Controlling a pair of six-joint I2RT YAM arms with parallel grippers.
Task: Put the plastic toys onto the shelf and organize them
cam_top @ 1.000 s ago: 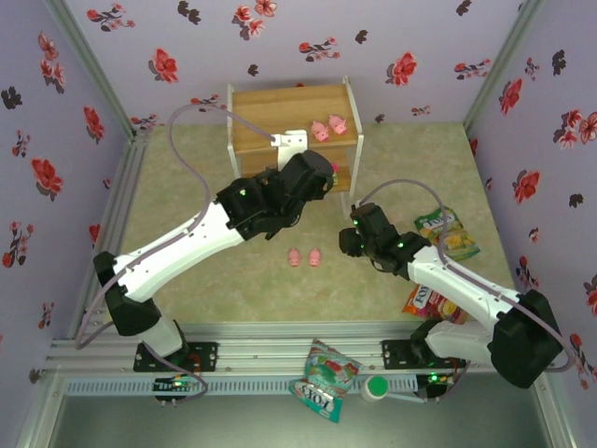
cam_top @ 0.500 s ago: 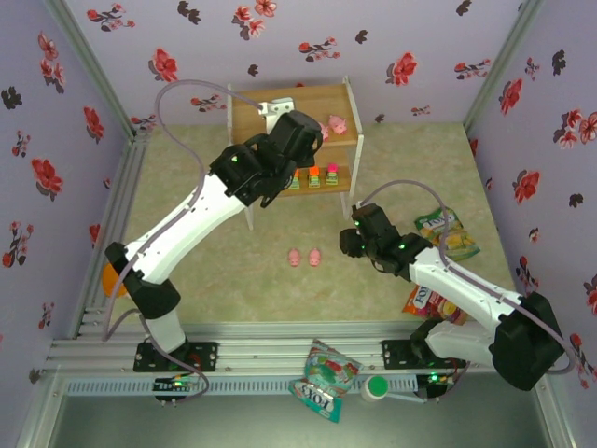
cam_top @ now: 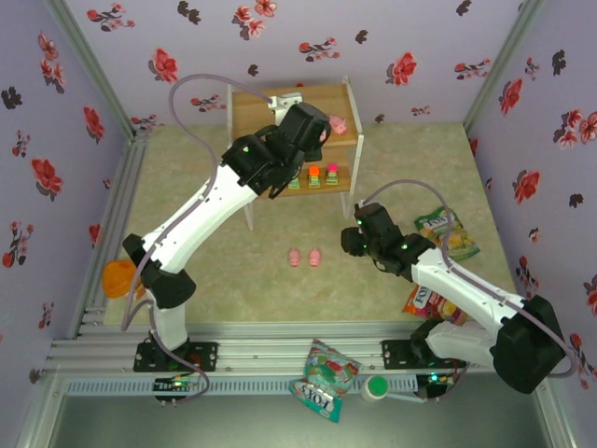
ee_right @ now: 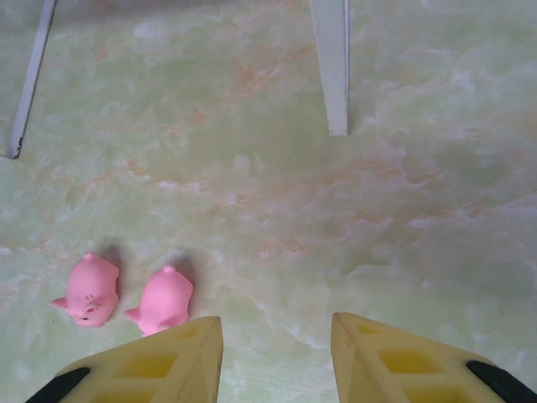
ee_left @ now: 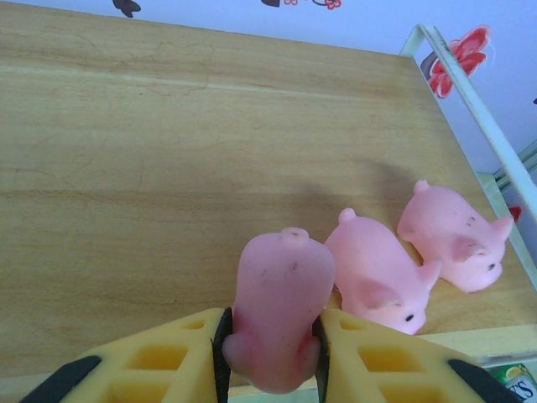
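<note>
Left wrist: pink pig (ee_left: 281, 294), likely light, soft, squashy; left claw (ee_left: 270, 348) clamped across its flanks, judged the best hold, over shelf (ee_left: 126, 168); right claw (ee_right: 275, 348) apart, empty.

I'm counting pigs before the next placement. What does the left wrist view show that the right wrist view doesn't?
Left wrist: the left gripper shut on a pink pig over the shelf's top board, where two more pigs lie. Right wrist: the right gripper open above the table, two pigs lying on it, and a white shelf leg. Shared: pink pigs and parts of the shelf.
</note>
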